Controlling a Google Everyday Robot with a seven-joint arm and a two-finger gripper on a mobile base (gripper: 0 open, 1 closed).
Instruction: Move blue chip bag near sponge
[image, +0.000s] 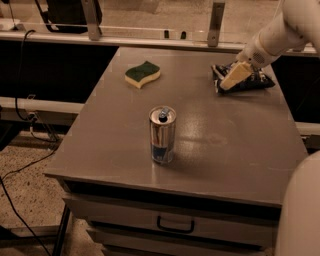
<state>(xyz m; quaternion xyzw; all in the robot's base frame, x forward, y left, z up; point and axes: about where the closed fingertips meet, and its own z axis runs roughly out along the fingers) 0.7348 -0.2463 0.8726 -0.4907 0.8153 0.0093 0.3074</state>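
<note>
The white arm (290, 25) slants down from the upper right corner toward the left, narrowing to a rounded wrist (256, 54). Below the wrist the hand (234, 76) shows as a pale, cream-coloured wedge, tilted with its tip pointing down and to the left. It sits low over the far right part of the surface (225, 150), near the back edge. A broad, rounded white shell (300, 210) of the robot's body fills the lower right corner.
</note>
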